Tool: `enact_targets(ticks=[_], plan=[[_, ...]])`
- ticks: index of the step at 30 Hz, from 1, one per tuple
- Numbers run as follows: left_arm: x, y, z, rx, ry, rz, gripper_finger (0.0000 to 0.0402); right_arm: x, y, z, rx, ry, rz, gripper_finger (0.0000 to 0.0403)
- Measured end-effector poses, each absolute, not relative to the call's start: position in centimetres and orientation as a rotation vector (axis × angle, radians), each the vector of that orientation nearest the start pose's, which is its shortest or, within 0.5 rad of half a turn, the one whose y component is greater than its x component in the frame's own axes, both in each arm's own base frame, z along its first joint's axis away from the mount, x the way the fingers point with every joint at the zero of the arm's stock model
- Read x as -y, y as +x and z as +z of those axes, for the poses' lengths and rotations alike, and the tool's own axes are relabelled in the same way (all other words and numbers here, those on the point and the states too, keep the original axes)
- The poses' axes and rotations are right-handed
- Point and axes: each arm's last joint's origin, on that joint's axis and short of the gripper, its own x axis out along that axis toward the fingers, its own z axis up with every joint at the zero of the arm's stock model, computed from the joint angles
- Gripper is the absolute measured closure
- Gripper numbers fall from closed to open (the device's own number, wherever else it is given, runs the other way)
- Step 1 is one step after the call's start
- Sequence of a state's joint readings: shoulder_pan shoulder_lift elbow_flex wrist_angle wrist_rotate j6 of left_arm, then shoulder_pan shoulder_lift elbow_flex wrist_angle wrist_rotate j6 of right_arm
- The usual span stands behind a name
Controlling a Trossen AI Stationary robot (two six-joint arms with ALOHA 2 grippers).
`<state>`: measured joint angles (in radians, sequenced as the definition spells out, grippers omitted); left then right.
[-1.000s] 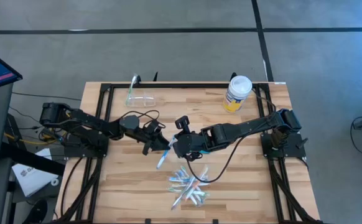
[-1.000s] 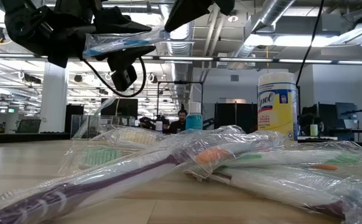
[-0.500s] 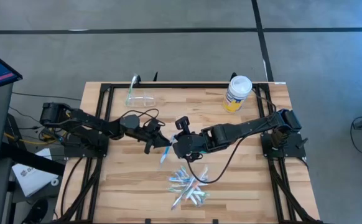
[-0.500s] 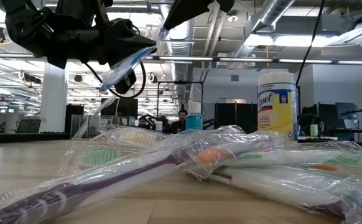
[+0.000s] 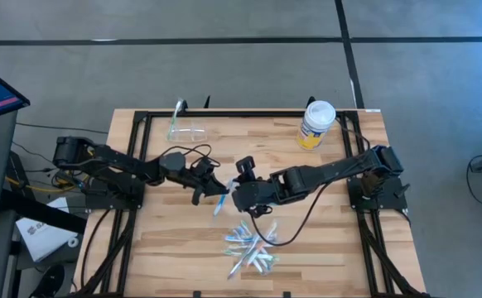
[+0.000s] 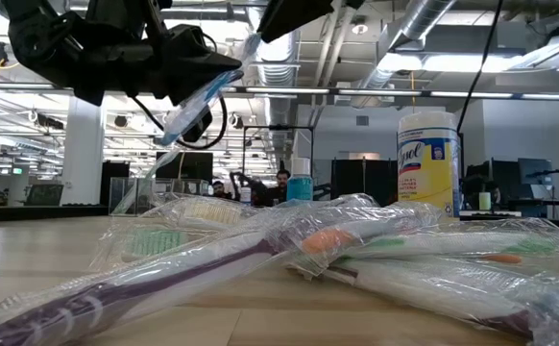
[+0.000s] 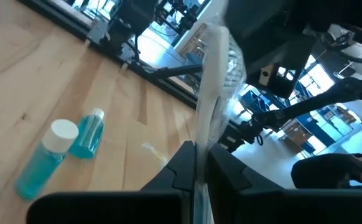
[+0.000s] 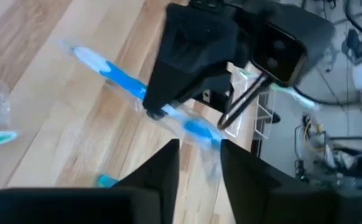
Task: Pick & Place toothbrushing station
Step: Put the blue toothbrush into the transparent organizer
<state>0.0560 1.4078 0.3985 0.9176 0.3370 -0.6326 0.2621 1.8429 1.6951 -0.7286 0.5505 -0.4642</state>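
A blue toothbrush [image 5: 218,204] in a clear wrapper hangs above the table's middle, and my left gripper [image 5: 213,189] is shut on it. My right gripper [image 8: 199,155] stands open right beside it; its fingers stand on either side of the brush's upper end [image 8: 201,132]. Whether they touch it I cannot tell. A pile of wrapped toothbrushes [image 5: 249,248] lies near the front edge. The clear cup [image 5: 189,131] stands at the far left with one toothbrush [image 5: 176,117] at it. A teal bottle [image 7: 43,160] and a teal tube [image 7: 88,133] lie on the wood. My left gripper pinches the wrapped blue toothbrush between its two fingers about the middle of its handle [image 7: 198,152]. The fingers come level from the table's left and lie across the brush. The brush is lifted clear and slants, with its free end [image 6: 169,125] lower than the end by my right gripper.
A white-lidded jar with a yellow label [image 5: 316,124] stands at the far right. A black frame [image 5: 249,114] runs along the table's edges. Bare wood lies at the near left [image 5: 166,248] and the right [image 5: 332,232].
My left gripper has closed on the blue toothbrush. The brush, level a second ago, has tipped to a slant: its free end has dropped while the end by my right gripper has stayed in place. Both arms have kept their places.
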Motion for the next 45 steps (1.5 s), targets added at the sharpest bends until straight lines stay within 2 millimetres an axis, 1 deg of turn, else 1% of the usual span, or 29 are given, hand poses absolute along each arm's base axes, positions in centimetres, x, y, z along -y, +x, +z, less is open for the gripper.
enact_targets(ticks=[3,5,6,9,12,15,17,22,24,28,32,35,45], plan=[[-0.8,25.2,18.1,-0.173,-0.640,-0.233,0.0391,-8.6,38.3,31.8,-0.875,-0.732,-0.098,0.0277],[-1.0,25.2,18.1,-0.173,-0.631,-0.224,0.0391,-8.5,37.9,32.8,-0.840,-0.689,-0.120,0.0276],[-1.0,25.1,18.1,-0.173,-0.628,-0.221,0.0392,-8.4,37.3,33.1,-0.855,-0.680,-0.124,0.0277],[-1.3,24.9,18.3,-0.174,-0.607,-0.206,0.0392,-8.2,36.7,34.0,-0.833,-0.626,-0.136,0.0283],[-1.4,24.7,18.5,-0.169,-0.577,-0.174,0.0392,-8.2,36.0,34.2,-0.812,-0.575,-0.106,0.0291],[-1.7,23.9,18.8,-0.140,-0.551,-0.135,0.0392,-8.1,35.2,33.6,-0.814,-0.540,-0.095,0.0298],[-2.0,22.8,18.8,-0.128,-0.547,-0.105,0.0392,-7.9,34.5,32.9,-0.819,-0.535,-0.097,0.0302],[-2.6,20.2,19.4,-0.041,-0.508,-0.027,0.0392,-7.5,32.7,31.9,-0.704,-0.473,-0.084,0.0306],[-2.7,19.3,19.5,-0.012,-0.490,0.007,0.0392,-7.2,31.9,31.8,-0.626,-0.440,-0.080,0.0306],[-3.1,18.0,19.9,0.019,-0.443,0.097,0.0392,-6.7,30.2,31.1,-0.515,-0.393,-0.102,0.0306],[-3.6,17.1,19.8,0.012,-0.394,0.233,0.0392,-6.1,29.0,30.1,-0.483,-0.330,-0.125,0.0306],[-4.0,16.5,19.8,0.008,-0.356,0.331,0.0392,-5.9,28.4,29.2,-0.485,-0.291,-0.140,0.0306],[-5.7,14.9,20.9,0.086,-0.234,0.578,0.0392,-4.9,28.2,26.3,-0.494,-0.227,-0.188,0.0306]])
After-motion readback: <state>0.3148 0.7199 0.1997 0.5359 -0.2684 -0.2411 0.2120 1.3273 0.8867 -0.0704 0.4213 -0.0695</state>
